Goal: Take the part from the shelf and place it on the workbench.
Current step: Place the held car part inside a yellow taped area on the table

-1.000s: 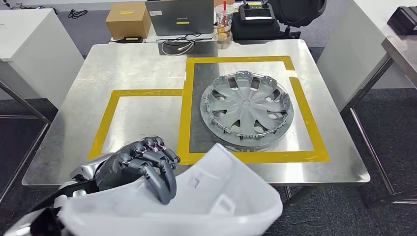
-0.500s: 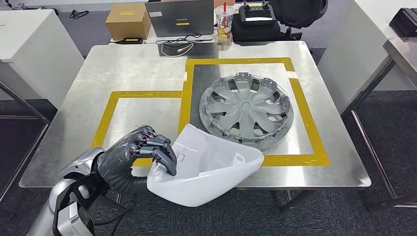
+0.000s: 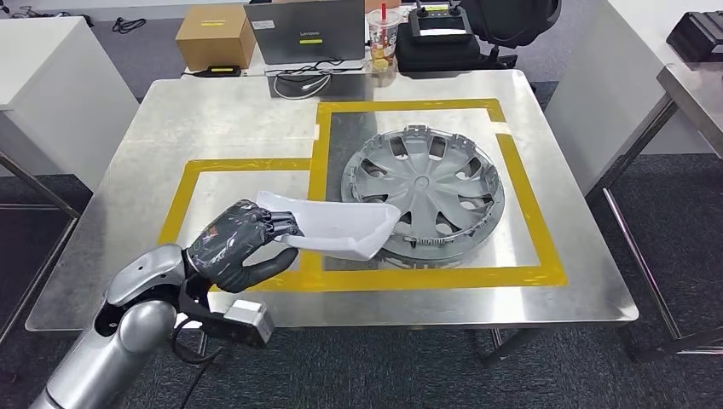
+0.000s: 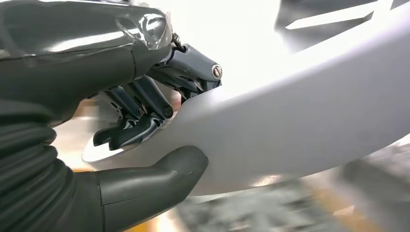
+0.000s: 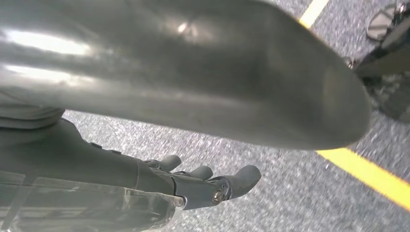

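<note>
Now the steel workbench (image 3: 213,128) is being looked down on from the head view, its top marked with two yellow-taped zones, and the whole scene is sitting slightly differently than half a second ago, so some of that shift is being put down to camera movement. A grey wheel cover (image 3: 424,192) is lying in the larger taped zone.

Over the smaller zone (image 3: 234,164) the white part (image 3: 334,227) is being carried forward: a second ago it was filling the near edge of the picture, below the table's rim, and it is now being held over the tabletop, with its far end reaching onto or just above the wheel cover's near rim. Whether it is touching the surface cannot be told.

The part is being gripped at its near end by the left hand (image 3: 240,245), with fingers (image 4: 140,113) hooked inside the rim and the thumb pressed beneath. The right hand (image 5: 203,181) is hanging over grey floor, its fingers apart and holding nothing.

The task is judged to be nearing completion; lowering and release are still being awaited, and overlap with the wheel cover is the likely snag.
</note>
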### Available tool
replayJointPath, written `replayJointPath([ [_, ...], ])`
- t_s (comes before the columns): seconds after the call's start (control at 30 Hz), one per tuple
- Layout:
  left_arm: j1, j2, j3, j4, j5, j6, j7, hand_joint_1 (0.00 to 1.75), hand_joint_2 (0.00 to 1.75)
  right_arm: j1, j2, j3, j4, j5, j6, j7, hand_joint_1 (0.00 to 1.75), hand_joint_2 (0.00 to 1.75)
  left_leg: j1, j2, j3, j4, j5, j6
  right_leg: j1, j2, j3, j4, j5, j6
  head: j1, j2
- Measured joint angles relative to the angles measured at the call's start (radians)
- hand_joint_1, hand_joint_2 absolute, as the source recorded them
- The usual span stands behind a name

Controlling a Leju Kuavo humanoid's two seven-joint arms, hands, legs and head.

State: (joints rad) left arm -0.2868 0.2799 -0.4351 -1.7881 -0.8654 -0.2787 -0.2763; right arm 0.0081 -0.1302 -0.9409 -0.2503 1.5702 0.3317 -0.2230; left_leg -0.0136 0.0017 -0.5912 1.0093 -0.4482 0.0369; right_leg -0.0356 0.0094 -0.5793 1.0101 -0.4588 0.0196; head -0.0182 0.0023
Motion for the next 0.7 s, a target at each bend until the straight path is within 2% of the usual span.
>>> replayJointPath([
  [0.07, -0.006, 0.011, -0.013, 0.089, -0.119, 0.033, 0.049, 1.75, 1.75, -0.001, 0.000, 0.007, 0.003, 0.000, 0.000, 0.000, 0.00, 0.00, 0.003, 0.002, 0.015, -0.022, 0.012, 0.006, 0.000, -0.002, -0.005, 0.009, -0.005, 0.006, 0.001, 0.000],
  [0.1, -0.012, 0.014, -0.019, 0.143, -0.170, 0.051, 0.074, 1.75, 1.75, -0.002, -0.001, 0.010, 0.004, 0.000, -0.001, -0.001, 0.00, 0.00, 0.005, 0.003, 0.023, -0.033, 0.020, 0.010, 0.001, -0.003, -0.019, 0.037, -0.019, 0.005, 0.002, 0.000],
  [0.2, -0.022, 0.005, -0.020, 0.317, -0.242, 0.105, 0.120, 1.75, 1.75, -0.004, -0.008, 0.019, 0.005, 0.000, -0.005, -0.007, 0.00, 0.00, 0.003, 0.003, 0.026, -0.042, 0.027, 0.016, 0.002, -0.004, -0.114, 0.218, -0.089, -0.005, 0.003, 0.000],
  [0.23, -0.021, 0.000, -0.014, 0.367, -0.251, 0.121, 0.124, 1.75, 1.75, -0.004, -0.009, 0.023, 0.006, 0.000, -0.006, -0.008, 0.00, 0.00, 0.001, 0.003, 0.025, -0.041, 0.026, 0.017, 0.002, -0.004, -0.139, 0.260, -0.099, -0.002, 0.003, 0.000],
  [0.27, -0.020, -0.006, -0.005, 0.409, -0.258, 0.135, 0.125, 1.75, 1.75, -0.004, -0.010, 0.028, 0.006, 0.000, -0.006, -0.009, 0.00, 0.00, 0.000, 0.003, 0.024, -0.039, 0.025, 0.017, 0.002, -0.004, -0.146, 0.267, -0.094, 0.004, 0.003, 0.000],
  [0.3, -0.019, -0.011, 0.006, 0.439, -0.262, 0.143, 0.127, 1.75, 1.75, -0.005, -0.011, 0.033, 0.006, 0.000, -0.007, -0.009, 0.00, 0.00, 0.000, 0.001, 0.023, -0.036, 0.023, 0.016, 0.002, -0.004, -0.133, 0.235, -0.074, 0.012, 0.003, 0.000],
  [0.33, -0.018, -0.017, 0.020, 0.459, -0.264, 0.147, 0.130, 1.75, 1.75, -0.005, -0.013, 0.039, 0.007, 0.000, -0.007, -0.009, 0.00, 0.00, 0.000, 0.000, 0.023, -0.032, 0.020, 0.014, 0.001, -0.005, -0.102, 0.169, -0.045, 0.020, 0.003, 0.000],
  [0.37, -0.017, -0.024, 0.036, 0.471, -0.266, 0.147, 0.134, 1.75, 1.75, -0.007, -0.015, 0.045, 0.007, 0.000, -0.007, -0.009, 0.00, 0.00, -0.001, -0.001, 0.022, -0.025, 0.016, 0.010, 0.002, -0.006, -0.068, 0.099, -0.019, 0.022, 0.003, 0.000],
  [0.43, -0.014, -0.035, 0.068, 0.479, -0.276, 0.135, 0.142, 1.75, 1.75, -0.011, -0.018, 0.055, 0.008, 0.000, -0.006, -0.009, 0.00, 0.00, -0.005, -0.003, 0.018, -0.012, 0.005, 0.001, 0.005, -0.007, -0.023, 0.012, 0.011, 0.014, 0.001, 0.000],
  [0.5, -0.009, -0.044, 0.095, 0.483, -0.293, 0.121, 0.149, 1.75, 1.75, -0.015, -0.018, 0.067, 0.009, 0.000, -0.003, -0.009, 0.00, 0.00, -0.005, -0.003, 0.017, -0.006, 0.001, -0.007, 0.009, -0.007, -0.016, 0.002, 0.015, -0.002, 0.000, 0.000],
  [0.57, -0.005, -0.054, 0.116, 0.486, -0.310, 0.120, 0.155, 1.75, 1.75, -0.019, -0.018, 0.076, 0.009, 0.000, 0.001, -0.009, 0.00, 0.00, -0.001, -0.003, 0.011, 0.006, -0.010, -0.016, 0.006, -0.007, -0.014, 0.000, 0.016, -0.011, 0.000, 0.000],
  [0.6, -0.004, -0.059, 0.126, 0.490, -0.318, 0.124, 0.158, 1.75, 1.75, -0.022, -0.017, 0.080, 0.009, 0.000, 0.002, -0.009, 0.00, 0.00, 0.002, -0.003, -0.001, 0.033, -0.028, -0.023, 0.003, -0.007, -0.012, -0.001, 0.017, -0.015, -0.003, 0.000],
  [0.67, 0.002, -0.072, 0.148, 0.497, -0.332, 0.142, 0.159, 1.75, 1.75, -0.026, -0.016, 0.086, 0.009, -0.002, 0.003, -0.008, 0.00, 0.00, 0.010, -0.003, -0.053, 0.146, -0.089, -0.038, 0.001, -0.007, -0.011, -0.002, 0.017, -0.020, -0.008, 0.000],
  [0.7, 0.007, -0.081, 0.159, 0.501, -0.337, 0.151, 0.158, 1.31, 1.75, -0.027, -0.015, 0.089, 0.009, -0.002, 0.004, -0.008, 0.00, 0.00, 0.014, -0.003, -0.086, 0.215, -0.118, -0.044, 0.001, -0.007, -0.012, -0.002, 0.016, -0.022, -0.009, 0.000],
])
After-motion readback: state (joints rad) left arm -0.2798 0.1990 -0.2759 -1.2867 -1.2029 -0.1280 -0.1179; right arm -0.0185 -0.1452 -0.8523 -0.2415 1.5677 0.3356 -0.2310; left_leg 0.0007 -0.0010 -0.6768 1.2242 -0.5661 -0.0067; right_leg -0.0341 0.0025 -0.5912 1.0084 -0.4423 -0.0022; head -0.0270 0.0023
